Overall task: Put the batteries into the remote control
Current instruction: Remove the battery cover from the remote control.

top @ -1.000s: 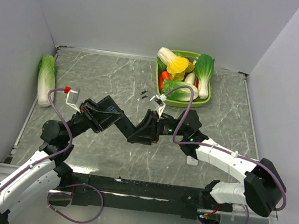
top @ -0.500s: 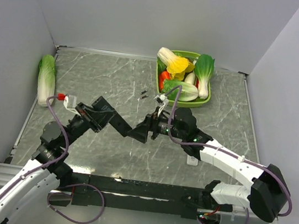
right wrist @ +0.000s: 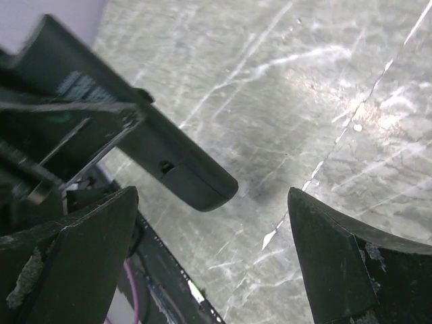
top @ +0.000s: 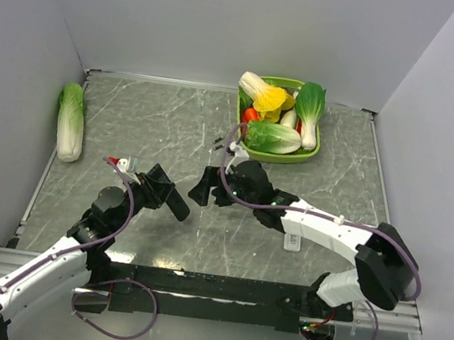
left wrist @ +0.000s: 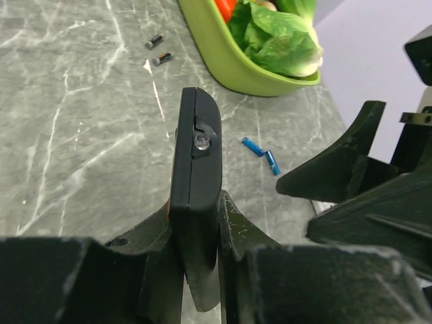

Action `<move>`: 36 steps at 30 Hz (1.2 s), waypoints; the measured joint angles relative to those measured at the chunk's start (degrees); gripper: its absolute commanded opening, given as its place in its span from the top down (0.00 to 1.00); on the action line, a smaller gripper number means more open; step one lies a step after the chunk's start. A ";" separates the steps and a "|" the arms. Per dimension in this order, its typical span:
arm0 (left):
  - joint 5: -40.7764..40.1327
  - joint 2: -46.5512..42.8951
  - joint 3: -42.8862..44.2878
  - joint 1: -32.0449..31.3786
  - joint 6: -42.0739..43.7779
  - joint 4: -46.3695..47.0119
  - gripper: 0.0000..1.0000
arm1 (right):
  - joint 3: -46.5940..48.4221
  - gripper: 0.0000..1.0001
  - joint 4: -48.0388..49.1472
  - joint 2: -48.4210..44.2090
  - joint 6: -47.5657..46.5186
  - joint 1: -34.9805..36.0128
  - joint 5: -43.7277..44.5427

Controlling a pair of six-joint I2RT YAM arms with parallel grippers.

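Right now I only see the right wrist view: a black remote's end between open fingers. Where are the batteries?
Observer: The left wrist view shows four batteries lying in two pairs on the table, beside the remote near its tip.
Operator: What is holding the remote?
Observer: The left end effector is shut on it, with the remote standing on its edge.
Operator: Anything close to the batteries?
Observer: A green tray of vegetables sits just beyond them.
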 measured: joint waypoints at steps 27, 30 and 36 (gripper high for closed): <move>-41.31 15.50 -1.68 -29.00 8.68 10.88 0.99 | 2.19 0.34 4.33 13.88 5.18 4.92 5.55; -44.46 16.22 -2.03 -30.51 7.82 12.13 0.98 | 1.44 0.36 5.35 14.49 5.73 4.98 5.20; -48.28 16.41 -3.63 -31.80 5.44 14.60 0.98 | 0.92 0.37 7.23 16.06 6.75 5.66 3.85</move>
